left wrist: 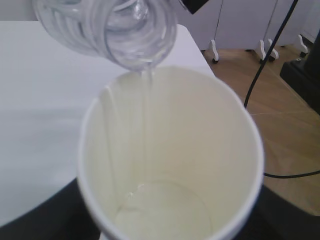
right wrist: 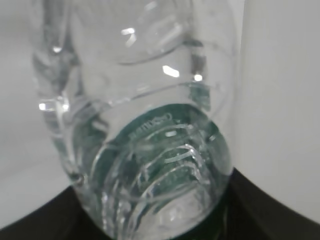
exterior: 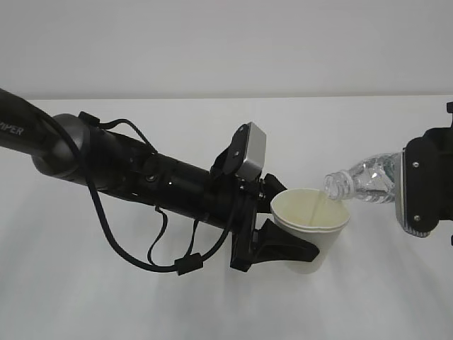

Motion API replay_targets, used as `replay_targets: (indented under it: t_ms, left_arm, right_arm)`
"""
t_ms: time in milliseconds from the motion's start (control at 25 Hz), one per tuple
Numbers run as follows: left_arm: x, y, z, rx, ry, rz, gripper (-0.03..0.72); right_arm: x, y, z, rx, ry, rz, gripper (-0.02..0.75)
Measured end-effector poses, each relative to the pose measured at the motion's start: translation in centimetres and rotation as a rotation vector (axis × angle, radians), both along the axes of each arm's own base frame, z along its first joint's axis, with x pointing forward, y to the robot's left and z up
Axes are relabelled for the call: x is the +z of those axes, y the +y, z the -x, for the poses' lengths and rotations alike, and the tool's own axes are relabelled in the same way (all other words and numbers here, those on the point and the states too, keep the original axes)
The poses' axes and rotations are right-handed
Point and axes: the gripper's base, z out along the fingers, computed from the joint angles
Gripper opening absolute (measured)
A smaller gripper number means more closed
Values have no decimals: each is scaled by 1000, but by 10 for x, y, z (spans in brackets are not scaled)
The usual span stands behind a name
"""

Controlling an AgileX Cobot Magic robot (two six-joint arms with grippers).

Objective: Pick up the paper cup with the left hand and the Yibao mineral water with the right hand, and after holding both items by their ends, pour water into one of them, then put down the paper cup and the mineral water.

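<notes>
left hand (exterior: 283, 244) clamped around paper cup (exterior: 310, 228), cup held tilted above white table (exterior: 212, 304); right hand (exterior: 425, 185) gripping base end of yibao mineral water (exterior: 362, 179), bottle lying near horizontal, open neck over cup's rim, thin stream running into the pale interior

Bottle mouth over cup rim

The Yibao mineral water (exterior: 364, 178) lies tilted right of the paper cup (exterior: 309, 228), above the tabletop (exterior: 212, 304).
</notes>
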Motion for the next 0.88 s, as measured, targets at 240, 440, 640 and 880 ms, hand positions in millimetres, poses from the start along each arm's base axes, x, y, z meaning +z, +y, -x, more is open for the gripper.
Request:
replay_targets:
  t_ms: [240,440,640,880]
  left_arm:
    - [0,0,0,0,0,0,481]
    - [0,0,0,0,0,0,481]
    - [0,0,0,0,0,0,481]
    - [0,0,0,-3,-1,-2,481]
  right_arm:
    - [0,0,0,0,-1,3,432]
    - [0,0,0,0,-1,4,432]
    - [0,0,0,1,-2,8,432]
    - [0,-1,0,3,-3,14,432]
